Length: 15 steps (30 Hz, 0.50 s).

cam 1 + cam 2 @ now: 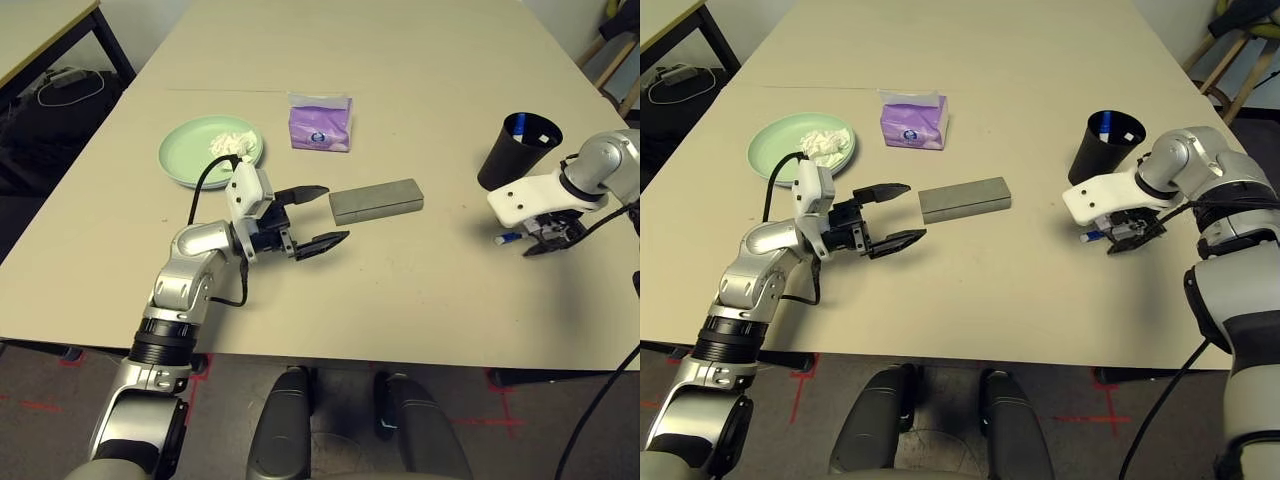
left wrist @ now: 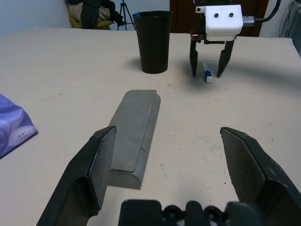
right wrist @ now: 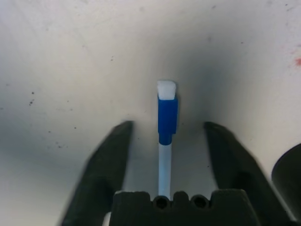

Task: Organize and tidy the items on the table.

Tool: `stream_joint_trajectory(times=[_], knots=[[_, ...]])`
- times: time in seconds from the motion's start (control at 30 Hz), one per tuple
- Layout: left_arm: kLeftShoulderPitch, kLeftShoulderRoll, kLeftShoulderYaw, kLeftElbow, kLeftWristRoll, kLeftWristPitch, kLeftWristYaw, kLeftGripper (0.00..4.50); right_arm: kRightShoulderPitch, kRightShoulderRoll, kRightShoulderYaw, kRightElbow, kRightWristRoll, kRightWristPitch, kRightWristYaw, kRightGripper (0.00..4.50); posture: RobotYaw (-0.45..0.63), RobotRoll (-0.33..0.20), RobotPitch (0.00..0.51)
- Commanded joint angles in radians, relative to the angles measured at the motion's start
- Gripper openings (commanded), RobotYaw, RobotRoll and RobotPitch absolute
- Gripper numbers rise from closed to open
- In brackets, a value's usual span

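Right gripper [image 3: 168,124]: jaws spread, loose pen [image 3: 167,115] lying on the table [image 1: 400,300] between them, untouched. Fingers are set one per side, pointed down, presumably so the barrel can be pinched. Black cup [image 1: 518,155] stands upright just beside, pen already in it; likely drop-in spot, but could be knocked if the lift is swung. Left gripper [image 2: 168,128]: spread wide, empty, held near the grey glasses case [image 1: 377,202]. Beyond: purple tissue packet [image 1: 320,125], green plate [image 1: 175,150] with crumpled tissue [image 1: 232,145] on it, both clear of the pen.
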State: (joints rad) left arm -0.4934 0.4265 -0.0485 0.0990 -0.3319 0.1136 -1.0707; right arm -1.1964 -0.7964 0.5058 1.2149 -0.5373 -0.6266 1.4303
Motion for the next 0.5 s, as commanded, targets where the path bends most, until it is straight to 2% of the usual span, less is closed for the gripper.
stream_joint_trajectory(times=[0.03, 0.13, 0.37, 0.43, 0.5], knots=[[-0.003, 0.006, -0.016, 0.02, 0.014, -0.013, -0.002, 4.5, 0.002, -0.005, -0.002, -0.007, 0.001, 0.007, 0.016, 1.62, 0.24, 0.0, 0.193], [-0.01, 0.004, -0.016, 0.03, 0.014, -0.016, -0.001, 4.5, -0.008, -0.009, -0.007, -0.008, 0.007, 0.01, 0.035, 0.38, 0.24, 0.0, 0.186], [-0.033, -0.001, -0.023, 0.073, 0.023, -0.04, -0.007, 4.5, -0.002, -0.019, -0.035, -0.018, 0.039, 0.031, 0.084, 0.32, 0.22, 0.0, 0.17], [-0.039, -0.004, -0.024, 0.081, 0.024, -0.047, -0.007, 4.5, 0.0, -0.021, -0.06, -0.023, 0.075, 0.061, 0.124, 0.32, 0.22, 0.0, 0.163], [-0.045, -0.007, -0.025, 0.087, 0.024, -0.049, -0.007, 4.5, -0.007, -0.013, -0.095, -0.025, 0.162, 0.143, 0.171, 0.32, 0.21, 0.0, 0.154]])
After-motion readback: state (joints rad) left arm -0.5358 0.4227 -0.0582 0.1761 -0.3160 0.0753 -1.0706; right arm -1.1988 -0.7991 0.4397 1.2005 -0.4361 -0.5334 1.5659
